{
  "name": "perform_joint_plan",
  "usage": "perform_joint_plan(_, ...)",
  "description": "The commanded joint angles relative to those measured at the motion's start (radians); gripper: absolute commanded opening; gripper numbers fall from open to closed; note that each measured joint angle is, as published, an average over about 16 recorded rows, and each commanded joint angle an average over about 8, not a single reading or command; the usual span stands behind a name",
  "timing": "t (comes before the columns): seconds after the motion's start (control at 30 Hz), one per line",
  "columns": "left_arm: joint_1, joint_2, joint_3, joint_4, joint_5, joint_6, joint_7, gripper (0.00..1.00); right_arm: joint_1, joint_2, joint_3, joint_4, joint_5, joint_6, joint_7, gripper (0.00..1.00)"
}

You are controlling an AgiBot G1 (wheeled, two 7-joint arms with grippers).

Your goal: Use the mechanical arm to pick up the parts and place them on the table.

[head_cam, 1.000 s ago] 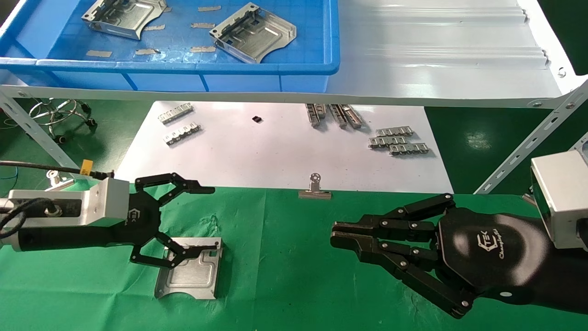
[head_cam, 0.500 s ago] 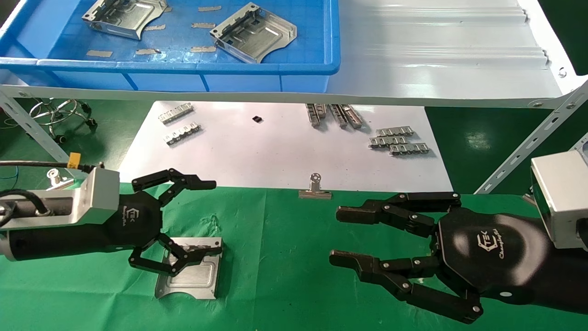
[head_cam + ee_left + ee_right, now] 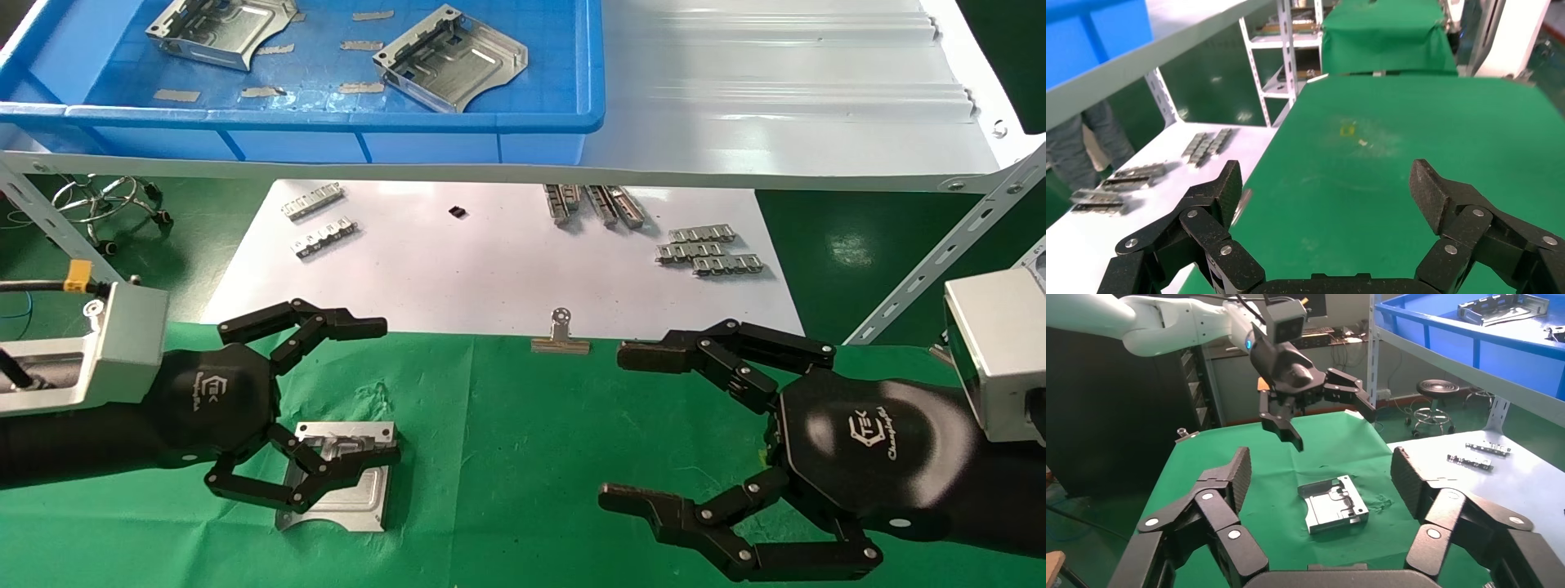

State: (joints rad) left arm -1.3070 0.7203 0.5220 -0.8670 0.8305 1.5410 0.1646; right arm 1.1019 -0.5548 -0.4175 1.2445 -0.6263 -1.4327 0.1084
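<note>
One silvery part (image 3: pixel 347 490) lies flat on the green table (image 3: pixel 498 441), free of both hands; it also shows in the right wrist view (image 3: pixel 1332 503). My left gripper (image 3: pixel 376 390) is open and empty. It hangs above the cloth just left of the part, and in the head view its lower finger overlaps the part's near edge. In the right wrist view the left gripper (image 3: pixel 1321 413) is clearly raised off the part. My right gripper (image 3: pixel 625 426) is open wide and empty over the cloth's right half. Two more parts (image 3: pixel 221 24) (image 3: pixel 449 57) lie in the blue bin (image 3: pixel 327 122).
The bin stands on a grey ribbed shelf (image 3: pixel 776 98) above the table's back. Below it a white sheet (image 3: pixel 490 269) carries small link strips (image 3: pixel 709 249). A metal clip (image 3: pixel 560 339) holds the cloth's back edge. A yellow mark (image 3: pixel 1346 130) shows on the cloth.
My right gripper has opened from nearly shut to wide open. My left arm has drawn back to the left, still open, with the part lying still on the cloth.
</note>
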Motion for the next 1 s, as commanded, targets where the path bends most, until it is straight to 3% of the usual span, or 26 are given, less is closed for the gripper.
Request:
perform_joint_plan(0.03, 0.020, -0.009, -0.021, -0.036, -0.009, -0.004, -0.030, 1.00, 0.000, 0.000, 0.000, 0.000, 0.000, 0.000, 0.000, 1.00)
perform_joint_plan(0.73, 0.224, -0.105, -0.234, -0.402, -0.096, -0.043, -0.339, 1.00, 0.000, 0.000, 0.000, 0.000, 0.000, 0.000, 0.000, 1.00)
perform_joint_plan(1.0, 0.254, -0.120, -0.266, -0.457, -0.112, -0.050, -0.371, 1.00, 0.000, 0.000, 0.000, 0.000, 0.000, 0.000, 0.000, 1.00)
